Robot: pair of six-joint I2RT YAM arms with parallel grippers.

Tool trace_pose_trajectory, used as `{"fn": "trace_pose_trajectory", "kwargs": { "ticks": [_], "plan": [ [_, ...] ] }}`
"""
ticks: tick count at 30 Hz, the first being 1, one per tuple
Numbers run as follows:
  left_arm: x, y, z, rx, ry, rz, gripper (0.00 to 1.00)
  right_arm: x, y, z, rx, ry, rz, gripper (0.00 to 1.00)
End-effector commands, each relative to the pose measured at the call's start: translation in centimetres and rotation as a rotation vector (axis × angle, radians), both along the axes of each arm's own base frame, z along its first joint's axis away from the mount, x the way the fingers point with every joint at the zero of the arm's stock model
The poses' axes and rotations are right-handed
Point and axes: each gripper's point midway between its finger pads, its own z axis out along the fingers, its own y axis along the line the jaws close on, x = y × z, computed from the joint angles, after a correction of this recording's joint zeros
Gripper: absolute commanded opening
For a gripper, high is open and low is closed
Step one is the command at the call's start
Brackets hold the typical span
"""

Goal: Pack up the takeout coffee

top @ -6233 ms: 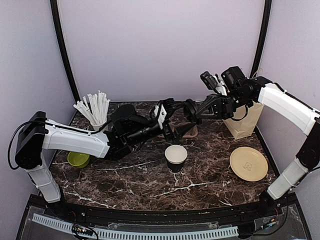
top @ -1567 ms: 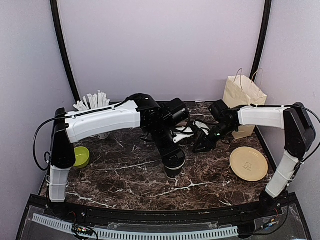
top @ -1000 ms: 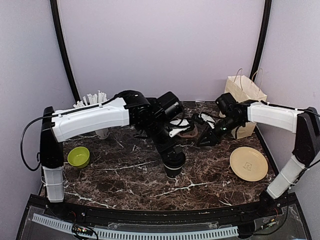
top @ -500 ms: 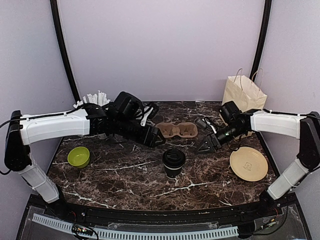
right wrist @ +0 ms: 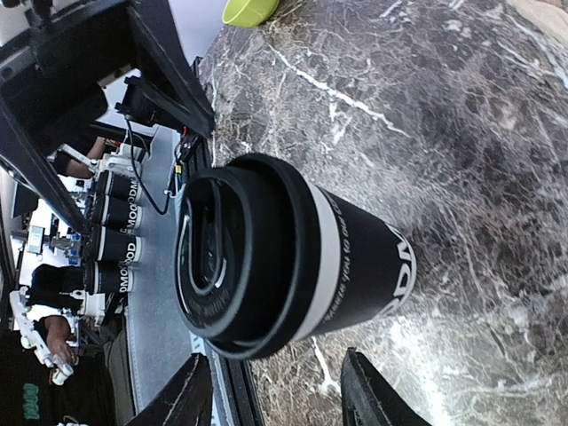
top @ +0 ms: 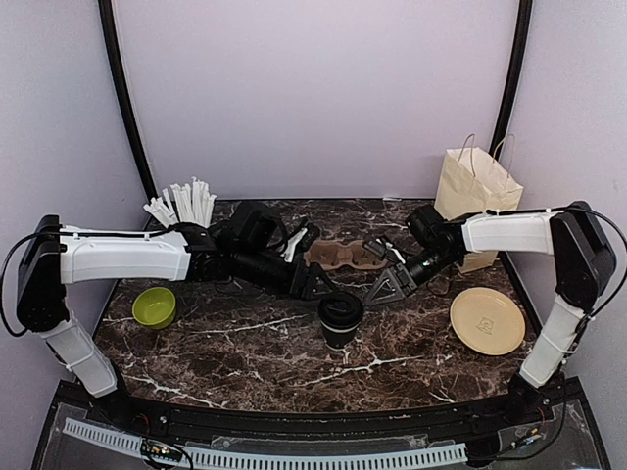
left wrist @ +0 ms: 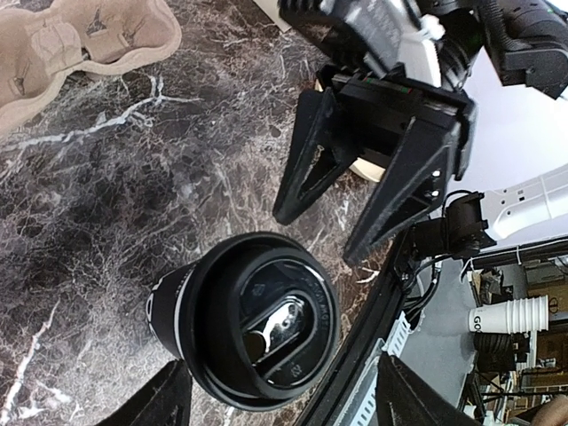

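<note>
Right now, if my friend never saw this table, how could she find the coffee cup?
Look at the dark marble table, near its middle. There stands the coffee cup: black sleeve, white band, black lid, unlike the pale cup of straws and the green bowl on the left.

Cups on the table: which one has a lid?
The black-sleeved paper coffee cup at centre, under a round black plastic lid; the other holds white straws.
</note>
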Motion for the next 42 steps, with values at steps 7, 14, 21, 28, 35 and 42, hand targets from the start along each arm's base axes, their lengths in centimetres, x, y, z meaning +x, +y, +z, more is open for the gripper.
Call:
{"fn": "trace_pose_trajectory", "kwargs": {
  "ticks": [7,14,21,28,35,42],
  "plan": [
    [0.2,0.5,-4.9,0.12,0.026,-0.018,0.67,-0.4,2.2,-1.2,-0.003,0.059,0.084,0.42],
    [-0.5,2.4,-8.6,0.222,0.053,-0.012,0.62,0.4,1.6,-4.5,-0.119,0.046,0.054,0.33],
    [-1.2,4.1,-12.3,0.32,0.085,-0.01,0.57,0.7,1.3,-7.2,-0.219,0.061,0.049,0.3],
    [-2.1,5.6,-15.3,0.36,0.108,-0.007,0.55,0.9,0.7,-9.3,-0.315,0.053,0.045,0.27],
    [0.0,1.0,-7.4,0.168,-0.037,-0.067,0.65,0.1,2.3,-3.0,-0.072,0.066,0.124,0.34],
    [1.0,-1.5,-0.2,0.046,-0.169,-0.064,0.77,-0.6,2.0,0.7,0.049,0.065,0.165,0.47]
  ]
}}
